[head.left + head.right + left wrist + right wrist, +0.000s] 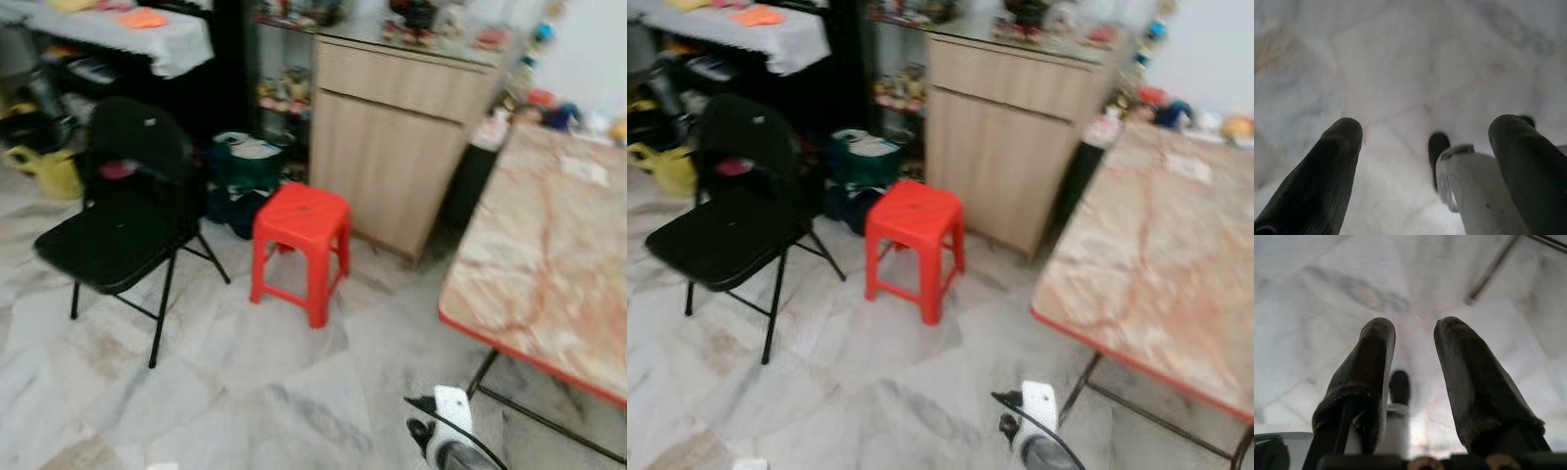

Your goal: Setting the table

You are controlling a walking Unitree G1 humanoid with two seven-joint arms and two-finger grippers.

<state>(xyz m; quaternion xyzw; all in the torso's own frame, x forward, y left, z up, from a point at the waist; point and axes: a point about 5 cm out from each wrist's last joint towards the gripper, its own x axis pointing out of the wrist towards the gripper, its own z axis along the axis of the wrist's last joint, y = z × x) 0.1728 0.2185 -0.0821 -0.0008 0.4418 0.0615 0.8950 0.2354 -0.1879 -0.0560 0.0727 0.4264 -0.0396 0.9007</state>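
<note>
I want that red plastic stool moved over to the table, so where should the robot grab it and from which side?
Probably best to grip the red plastic stool by the rim of its flat square seat, along the edge that faces the robot, coming down from above. It stands upright on four splayed legs, so the seat edge is the highest, most exposed part. The black folding chair stands apart on its left, leaving the near side free.

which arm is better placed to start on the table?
Right, tentatively. The marble-top table sits on the robot's right, the right arm nearest its corner. Both the right gripper and left gripper hang open over the tiled floor.
</note>
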